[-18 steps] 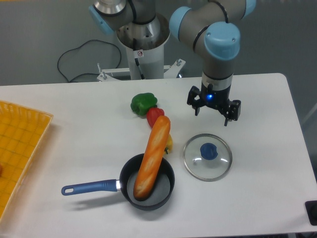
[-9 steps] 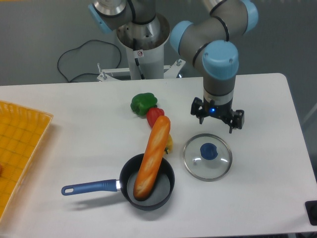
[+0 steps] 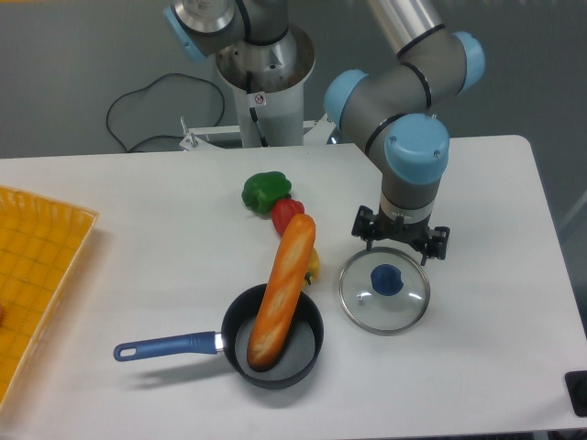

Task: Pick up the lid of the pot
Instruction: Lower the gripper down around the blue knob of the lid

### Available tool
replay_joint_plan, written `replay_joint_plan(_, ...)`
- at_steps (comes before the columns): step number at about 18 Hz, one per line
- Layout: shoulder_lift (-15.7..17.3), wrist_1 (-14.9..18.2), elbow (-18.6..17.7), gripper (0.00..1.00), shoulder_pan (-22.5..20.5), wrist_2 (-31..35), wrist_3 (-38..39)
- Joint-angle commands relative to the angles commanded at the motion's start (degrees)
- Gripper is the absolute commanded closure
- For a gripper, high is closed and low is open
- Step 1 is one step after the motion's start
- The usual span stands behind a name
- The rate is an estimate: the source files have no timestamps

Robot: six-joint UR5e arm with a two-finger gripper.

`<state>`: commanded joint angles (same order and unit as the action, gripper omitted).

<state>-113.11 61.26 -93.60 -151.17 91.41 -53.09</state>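
Note:
Above the far part of the lid, the gripper [image 3: 400, 244] points downward with its two dark fingers spread apart and nothing visible between them. The round, clear pot lid [image 3: 385, 315] with a pale rim lies on the white table, right of the pan. Its blue knob [image 3: 387, 280] is near the middle, just nearer the camera than the fingertips. The fingertips do not touch the glass.
Left of the lid, a dark pan [image 3: 308, 341] with a blue handle holds a long bread loaf [image 3: 286, 286]. A yellow item [image 3: 314, 267], a red vegetable [image 3: 285, 214] and a green pepper [image 3: 265, 191] lie behind. A yellow crate [image 3: 46, 275] is far left.
The arm and its open gripper have come down and toward the camera, from behind the lid to its far edge near the knob. The lid and other objects have stayed put.

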Motion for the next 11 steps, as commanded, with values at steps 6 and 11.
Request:
replay_joint_plan(6,-2.1,0.0,0.3,0.0,0.0,-1.0,0.0)
replay_joint_plan(11,-4.3,0.0,1.6,0.0,-0.3,-2.5,0.0)
